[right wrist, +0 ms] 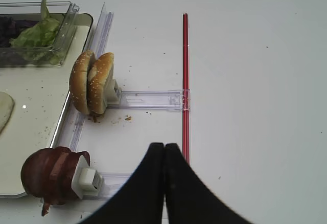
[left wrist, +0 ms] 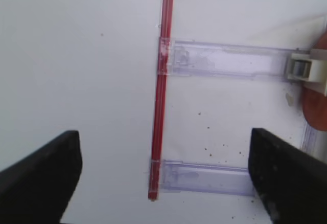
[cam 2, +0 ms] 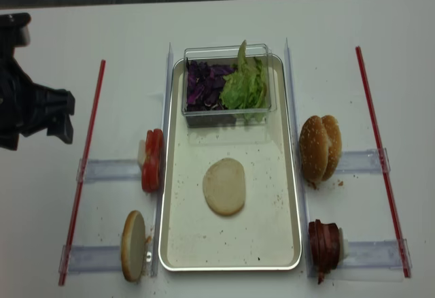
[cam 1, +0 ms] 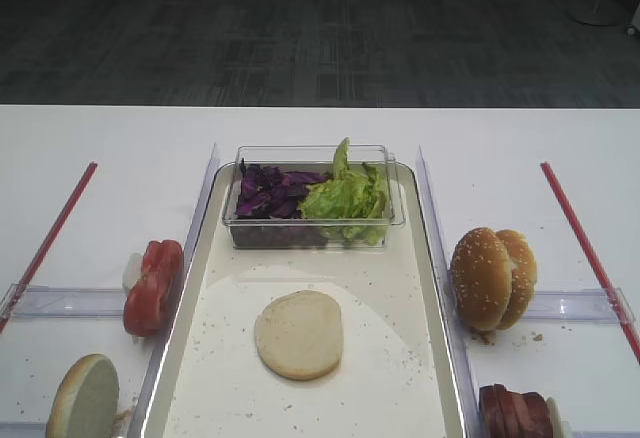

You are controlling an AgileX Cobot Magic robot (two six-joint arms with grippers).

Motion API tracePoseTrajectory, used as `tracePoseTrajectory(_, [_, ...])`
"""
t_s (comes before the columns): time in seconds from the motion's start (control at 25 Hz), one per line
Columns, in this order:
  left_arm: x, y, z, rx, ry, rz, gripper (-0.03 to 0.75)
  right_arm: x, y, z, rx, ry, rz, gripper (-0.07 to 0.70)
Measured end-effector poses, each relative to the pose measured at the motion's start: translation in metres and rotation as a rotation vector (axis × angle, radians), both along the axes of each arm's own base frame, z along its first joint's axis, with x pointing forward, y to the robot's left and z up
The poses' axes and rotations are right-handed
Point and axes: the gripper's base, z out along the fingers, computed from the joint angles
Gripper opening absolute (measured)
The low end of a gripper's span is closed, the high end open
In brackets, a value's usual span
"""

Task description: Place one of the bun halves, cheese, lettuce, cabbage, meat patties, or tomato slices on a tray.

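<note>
White tabletop [cam 1: 110, 138] carried the tray [cam 1: 437, 288], where one flat bun half [cam 1: 298, 333] lay flat mid-floor. Left gripper [left wrist: 163, 183] hovered with jaws wide apart; right gripper [right wrist: 164, 155] jaws partly open, empty.

We find no readable text, label, brand, number or sign anywhere: none on the tray [cam 1: 432, 288], none on the clear tub [cam 1: 312, 220] on it.

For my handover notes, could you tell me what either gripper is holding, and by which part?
Nothing is held: the left gripper is open over bare table, the right gripper partly open and empty.
</note>
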Motion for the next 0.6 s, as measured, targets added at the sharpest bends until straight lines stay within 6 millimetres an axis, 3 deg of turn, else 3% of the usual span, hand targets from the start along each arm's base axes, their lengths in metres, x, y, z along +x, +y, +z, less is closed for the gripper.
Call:
tracePoseTrajectory(0.24, [-0.028,-0.002,0.013,0.0,-0.051,-0.011,0.608,0.0,0.0,0.0,0.0,0.0,0.0,0.364])
tracePoseTrajectory(0.6, [-0.11,-0.008,0.012,-0.008,-0.146,-0.027,0.608,0.0,0.0,0.0,-0.002,0.0,0.001,0.364])
